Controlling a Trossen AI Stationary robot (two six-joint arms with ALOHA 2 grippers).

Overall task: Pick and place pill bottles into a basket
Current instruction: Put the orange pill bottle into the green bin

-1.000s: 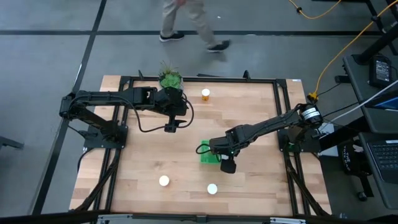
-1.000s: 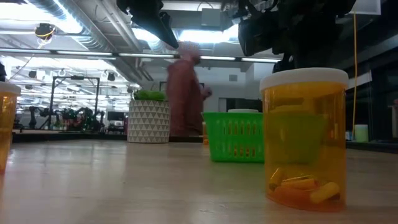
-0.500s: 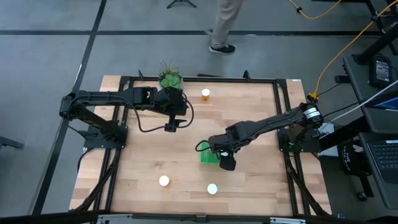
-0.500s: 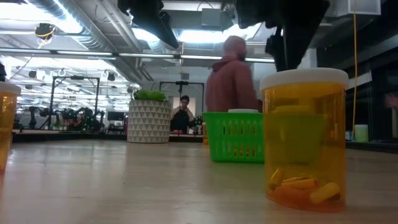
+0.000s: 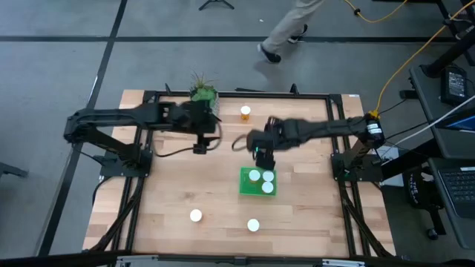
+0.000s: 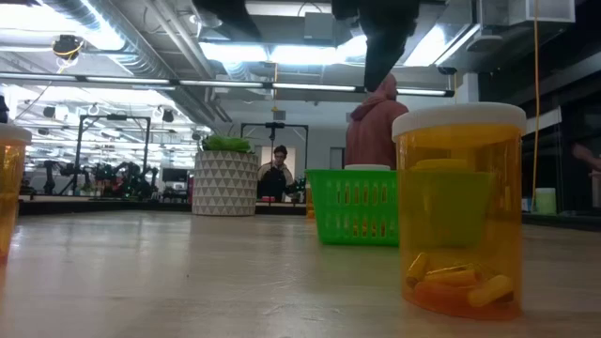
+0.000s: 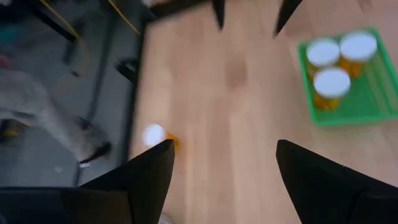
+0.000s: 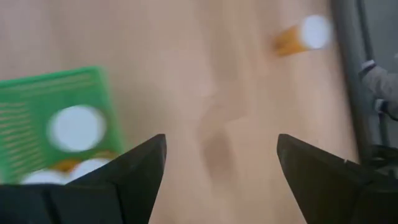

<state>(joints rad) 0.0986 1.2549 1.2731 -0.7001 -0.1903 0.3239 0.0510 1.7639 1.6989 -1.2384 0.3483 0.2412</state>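
hovering over the bench (image 5: 178,185) between the basket (image 5: 243,187) and the far bottle (image 5: 245,113), the right gripper (image 5: 261,157) has its fingers (image 8: 134,171) apart with nothing between them. the left gripper (image 5: 199,148), near the plant (image 5: 202,93), also shows its fingers (image 7: 149,171) apart and empty. three bottles (image 5: 260,181) stand upright inside the basket. two more stand on the near bench, one (image 5: 195,216) left of the other (image 5: 253,225). a person (image 5: 286,33) walks on the floor beyond.
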